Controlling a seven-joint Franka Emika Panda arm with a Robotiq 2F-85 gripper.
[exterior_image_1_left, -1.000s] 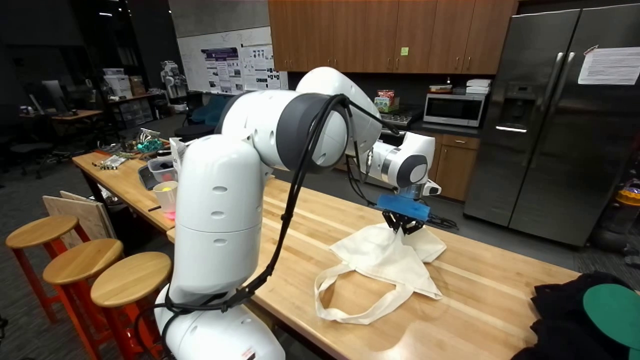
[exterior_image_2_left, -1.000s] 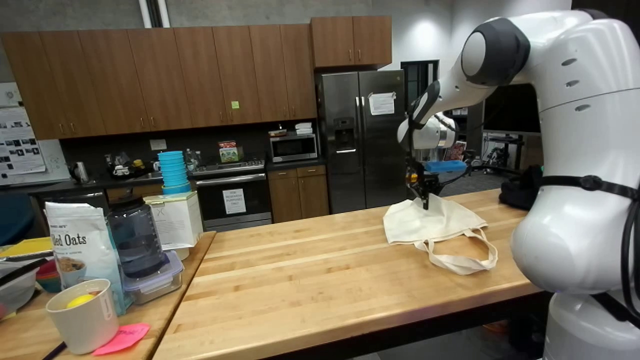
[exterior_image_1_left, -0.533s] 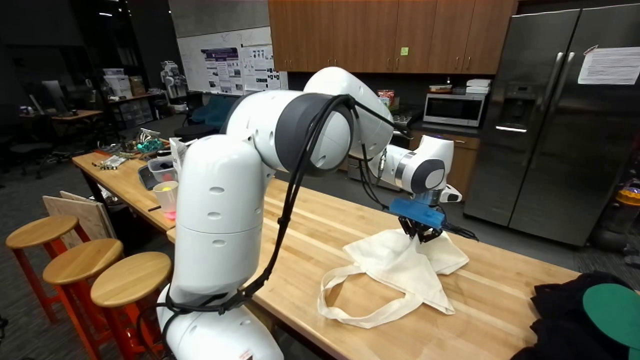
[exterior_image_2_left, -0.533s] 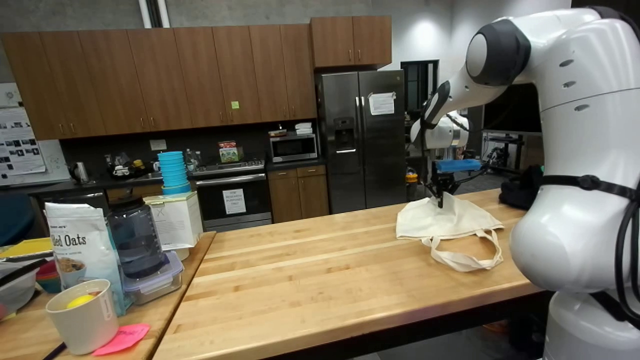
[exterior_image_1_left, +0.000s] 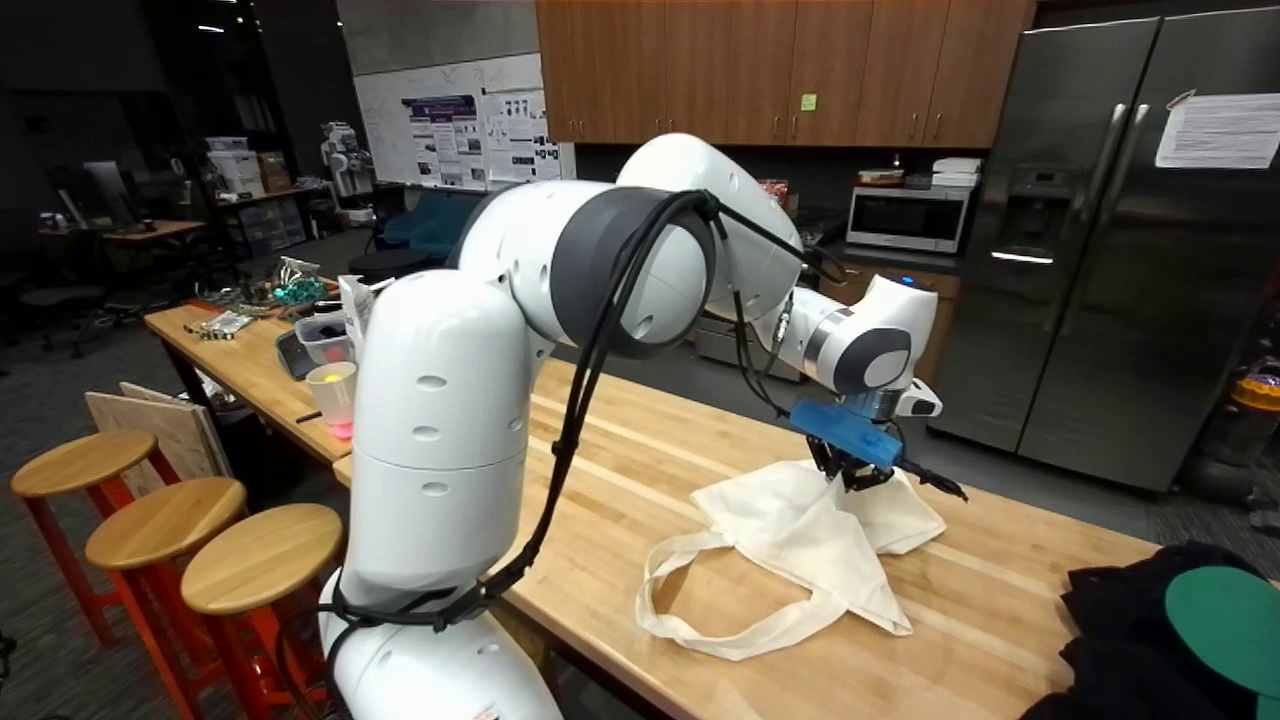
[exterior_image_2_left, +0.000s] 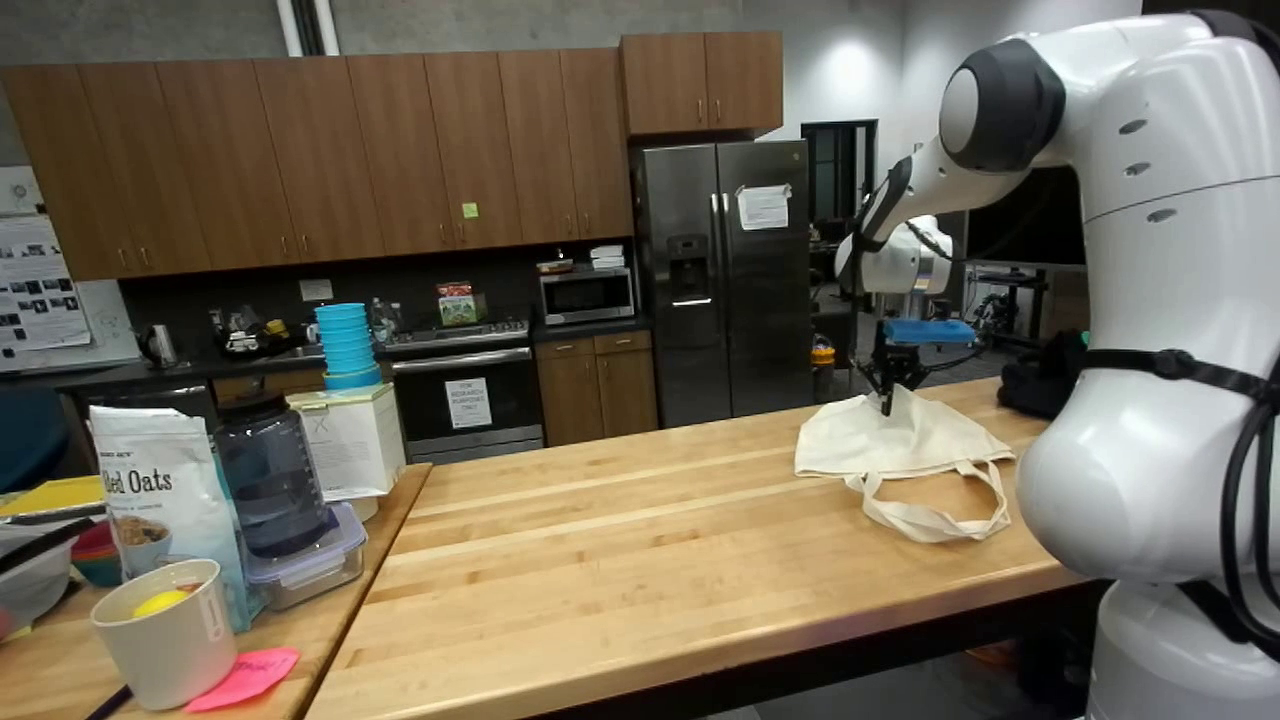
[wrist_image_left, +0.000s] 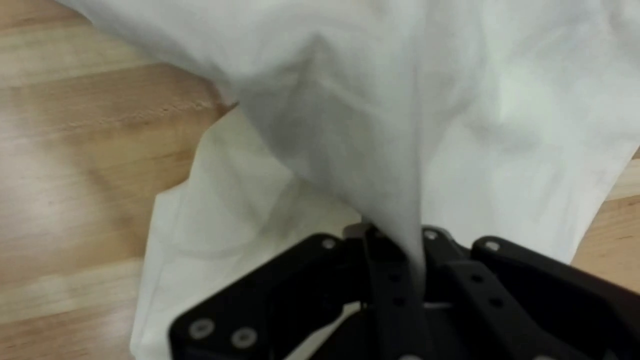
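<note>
A cream cloth tote bag (exterior_image_1_left: 790, 530) lies partly crumpled on the wooden table, its body pulled up into a peak. My gripper (exterior_image_1_left: 838, 480), under a blue block (exterior_image_1_left: 846, 432), is shut on that peak of cloth. In an exterior view the black gripper (exterior_image_2_left: 887, 402) points down into the top of the bag (exterior_image_2_left: 890, 445). A strap handle (exterior_image_2_left: 935, 525) forms a loop flat on the wood. Seen from the wrist, a fold of the bag (wrist_image_left: 330, 120) runs up between the black fingers; the fingertips are partly covered by cloth.
The wooden table (exterior_image_2_left: 600, 560) reaches past the bag. A black item with a green disc (exterior_image_1_left: 1222, 628) sits at its right end. An adjoining table holds an oats pouch (exterior_image_2_left: 165, 490), a dark jar (exterior_image_2_left: 270, 480) and a mug (exterior_image_2_left: 170, 635). Several stools (exterior_image_1_left: 262, 555) stand alongside.
The gripper has moved rightward in both exterior views, dragging the gripped bag along the table. Most of this came in the earlier half second; the strap loop shifted only a little.
</note>
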